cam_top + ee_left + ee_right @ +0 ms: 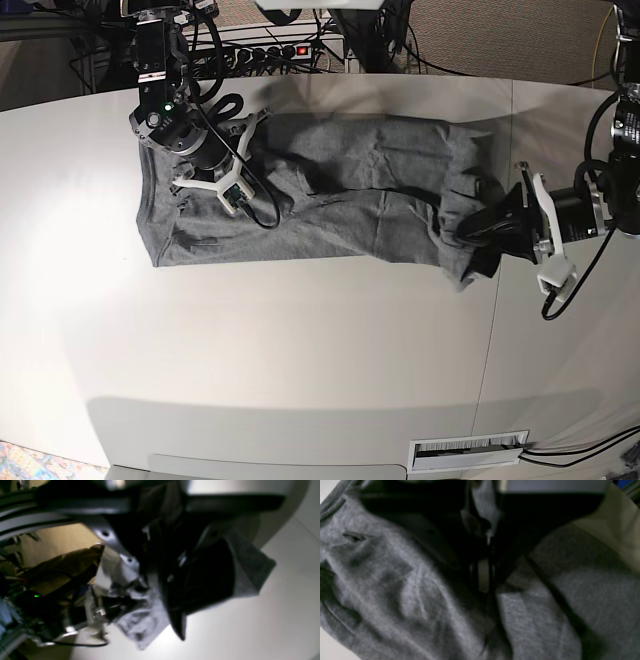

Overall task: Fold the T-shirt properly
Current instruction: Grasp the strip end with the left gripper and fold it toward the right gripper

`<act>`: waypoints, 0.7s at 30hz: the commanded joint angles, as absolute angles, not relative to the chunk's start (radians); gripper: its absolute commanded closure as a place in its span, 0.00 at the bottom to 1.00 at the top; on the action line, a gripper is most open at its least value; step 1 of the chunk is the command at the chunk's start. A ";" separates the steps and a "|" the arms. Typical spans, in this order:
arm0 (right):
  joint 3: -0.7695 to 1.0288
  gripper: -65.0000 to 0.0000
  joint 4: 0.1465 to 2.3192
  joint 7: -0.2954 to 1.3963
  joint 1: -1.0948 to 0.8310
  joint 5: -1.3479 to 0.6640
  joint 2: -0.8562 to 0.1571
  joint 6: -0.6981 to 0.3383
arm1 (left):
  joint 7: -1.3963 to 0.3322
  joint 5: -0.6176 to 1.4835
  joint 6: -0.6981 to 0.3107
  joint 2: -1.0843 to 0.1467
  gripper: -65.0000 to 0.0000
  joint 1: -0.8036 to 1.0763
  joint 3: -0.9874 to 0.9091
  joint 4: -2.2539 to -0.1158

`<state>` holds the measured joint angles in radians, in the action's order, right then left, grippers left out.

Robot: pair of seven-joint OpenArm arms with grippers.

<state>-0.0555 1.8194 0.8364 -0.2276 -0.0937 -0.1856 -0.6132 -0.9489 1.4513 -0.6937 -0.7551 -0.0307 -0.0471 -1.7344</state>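
The grey T-shirt point(360, 190) lies wrinkled lengthwise across the white table point(300, 350). My left gripper point(470, 228) is at the shirt's right end, shut on bunched cloth. In the left wrist view its dark fingers point(175, 605) pinch the T-shirt point(252, 570), which drapes on both sides above the table. My right gripper point(262, 178) holds the shirt's upper left part up off the table. In the right wrist view the T-shirt point(395, 585) fills the frame and the gripper point(483, 555) has a fold of cloth between its dark fingers.
A power strip point(270, 50) and cables lie beyond the table's far edge. A black cable point(262, 215) loops from the right arm over the shirt. A table seam point(500, 330) runs front to back at the right. A vent grille point(470, 452) sits at the front edge.
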 commanded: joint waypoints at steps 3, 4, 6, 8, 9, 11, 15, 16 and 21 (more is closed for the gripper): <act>-0.053 1.00 1.831 0.834 -0.221 -0.084 -0.194 -0.608 | -0.918 1.461 -0.698 -0.736 1.00 -0.047 -0.059 -1.774; -0.053 1.00 1.831 0.834 -0.221 -0.084 -0.194 -0.609 | -0.916 1.457 -0.698 -0.723 1.00 -0.047 -0.059 -1.774; -0.053 1.00 1.831 0.833 -0.221 -0.085 -0.194 -0.609 | -0.916 1.455 -0.698 -0.693 1.00 -0.039 -0.059 -1.774; -0.053 1.00 1.831 0.833 -0.221 -0.084 -0.194 -0.608 | -0.908 1.424 -0.698 -0.651 1.00 -0.016 -0.059 -1.774; -0.053 1.00 1.831 0.833 -0.221 -0.084 -0.194 -0.608 | -0.891 1.394 -0.698 -0.628 1.00 -0.003 -0.059 -1.774; -0.053 1.00 1.831 0.833 -0.218 -0.085 -0.194 -0.609 | -0.839 1.335 -0.698 -0.587 1.00 0.025 -0.059 -1.774; -0.053 1.00 1.831 0.833 -0.215 -0.085 -0.194 -0.608 | -0.786 1.220 -0.698 -0.519 1.00 0.065 -0.059 -1.774; -0.053 1.00 1.831 0.833 -0.215 -0.085 -0.194 -0.608 | -0.775 1.196 -0.698 -0.509 1.00 0.071 -0.059 -1.773; -0.053 1.00 1.831 0.832 -0.215 -0.085 -0.194 -0.608 | -0.739 1.127 -0.698 -0.463 1.00 0.072 -0.058 -1.753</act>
<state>-0.0555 1.8191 0.8368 -0.2241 -0.0895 -0.1856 -0.6132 -0.7670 1.1061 -0.6922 -0.4564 0.0856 -0.0494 -1.7386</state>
